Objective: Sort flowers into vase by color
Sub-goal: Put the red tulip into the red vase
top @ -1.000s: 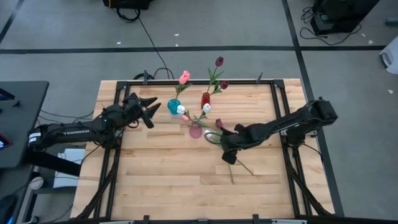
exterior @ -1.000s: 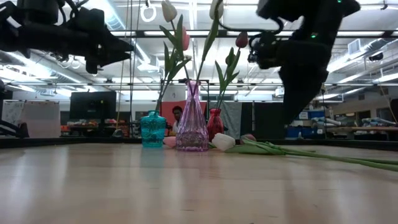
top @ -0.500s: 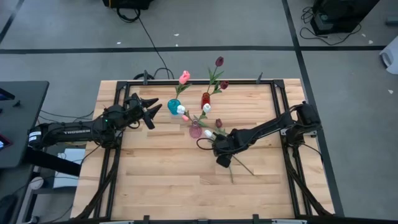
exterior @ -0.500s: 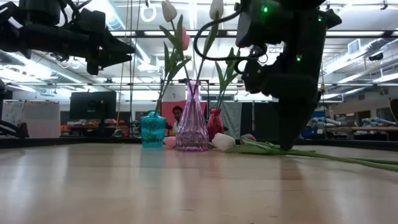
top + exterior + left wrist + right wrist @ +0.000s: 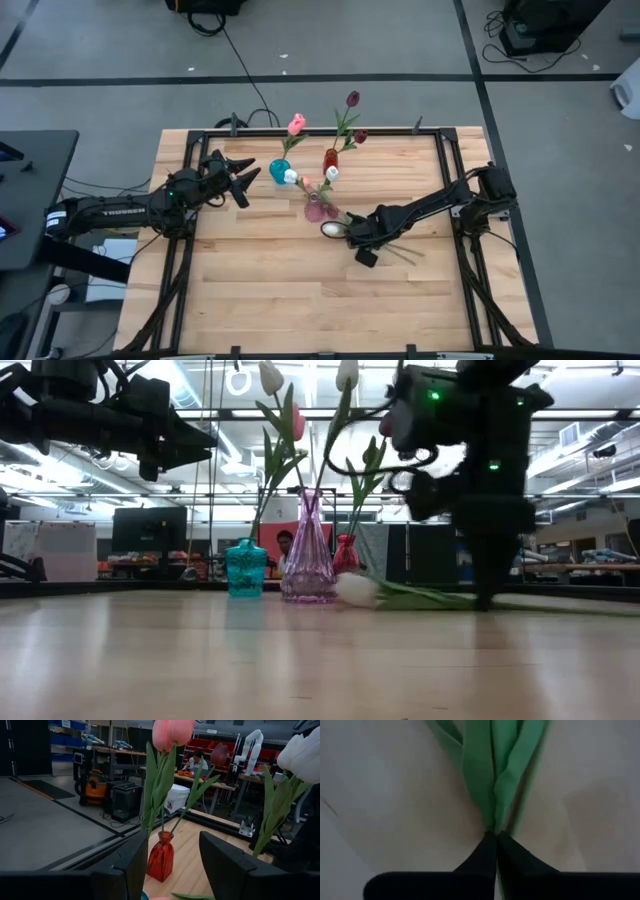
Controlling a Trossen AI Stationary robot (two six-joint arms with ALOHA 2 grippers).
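Three vases are counted at upper centre of the high view: a teal vase (image 5: 279,171), a red vase (image 5: 330,159) and a pink glass vase (image 5: 315,210). Two arms are seen.
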